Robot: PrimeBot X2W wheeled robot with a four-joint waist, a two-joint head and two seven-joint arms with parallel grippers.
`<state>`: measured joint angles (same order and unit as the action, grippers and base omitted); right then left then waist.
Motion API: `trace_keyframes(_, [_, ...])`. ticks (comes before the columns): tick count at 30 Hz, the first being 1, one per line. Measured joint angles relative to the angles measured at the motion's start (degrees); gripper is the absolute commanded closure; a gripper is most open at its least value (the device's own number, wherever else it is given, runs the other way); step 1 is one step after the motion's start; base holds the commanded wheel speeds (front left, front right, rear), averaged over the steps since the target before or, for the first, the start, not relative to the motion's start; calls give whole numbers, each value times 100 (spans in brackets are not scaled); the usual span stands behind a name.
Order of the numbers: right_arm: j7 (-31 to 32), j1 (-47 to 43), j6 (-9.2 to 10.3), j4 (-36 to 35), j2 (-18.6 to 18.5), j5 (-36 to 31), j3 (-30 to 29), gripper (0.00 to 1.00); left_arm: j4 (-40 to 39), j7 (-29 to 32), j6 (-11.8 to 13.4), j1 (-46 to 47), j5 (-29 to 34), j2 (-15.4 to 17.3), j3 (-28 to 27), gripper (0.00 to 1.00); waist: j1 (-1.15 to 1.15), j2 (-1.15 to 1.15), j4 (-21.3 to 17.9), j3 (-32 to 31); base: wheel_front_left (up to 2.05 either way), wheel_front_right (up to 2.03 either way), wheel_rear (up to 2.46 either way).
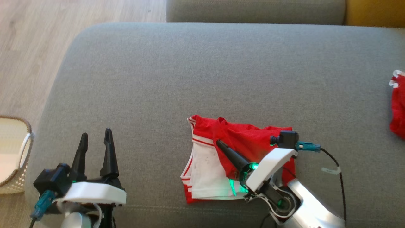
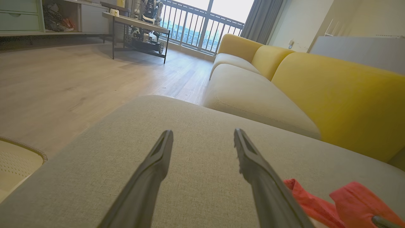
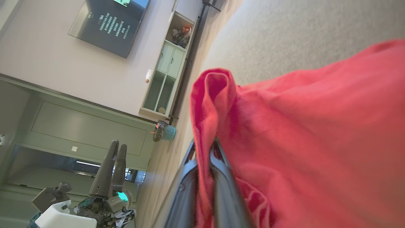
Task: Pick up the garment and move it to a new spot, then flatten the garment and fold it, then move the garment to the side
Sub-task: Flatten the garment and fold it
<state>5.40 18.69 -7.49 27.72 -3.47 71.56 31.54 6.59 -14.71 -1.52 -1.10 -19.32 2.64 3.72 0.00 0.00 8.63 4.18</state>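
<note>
Between the clenched fingers of the right pincer (image 1: 221, 145) sits a raised fold of the red-and-white garment (image 1: 205, 167); the rest lies beneath it on the grey sofa cushion (image 1: 202, 79). The cloth is probably light and limp: hold hems or corners. The forearm slants low, fingers pointing forward-left; the left pincer (image 1: 96, 134), released, hovers well apart.

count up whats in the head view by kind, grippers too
garments: 2 (red and white garment, red garment at the right edge)
baskets: 1 (pale basket)
grippers: 2 (left gripper, right gripper)
total: 5
</note>
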Motion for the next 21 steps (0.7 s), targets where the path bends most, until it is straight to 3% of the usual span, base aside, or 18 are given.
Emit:
trace_keyframes(7, [-587, 545, 0, 691, -15, 747, 871, 100, 4, 0, 29, 25, -1, 0, 94, 0, 0, 0, 80, 190, 0, 0, 0])
trace_keyframes(8, [-641, 613, 0, 755, -20, 860, 979, 67, 8, 0, 35, 29, -9, 0, 100, 0, 0, 0, 79, 201, 0, 0, 0])
trace_keyframes(9, [-692, 675, 0, 809, -21, 957, 1081, 6, 9, 0, 36, 31, -8, 0, 102, 0, 0, 0, 74, 209, 0, 0, 0])
trace_keyframes(10, [-735, 727, 0, 843, -22, 1072, 1188, 0, 11, 0, 35, 31, -8, 0, 103, 0, 0, 0, 67, 215, 0, 0, 0])
trace_keyframes(15, [-1043, 1012, 0, 999, -22, 1508, 1590, 0, 29, 0, 41, 32, -8, 0, 105, 0, 0, 0, 11, 223, 0, 0, 0])
trace_keyframes(21, [-1358, 1466, 0, 1173, -25, 1466, 1791, 0, 69, 0, 49, 34, -8, 0, 92, 0, 0, 0, -84, 193, 0, 0, 0])
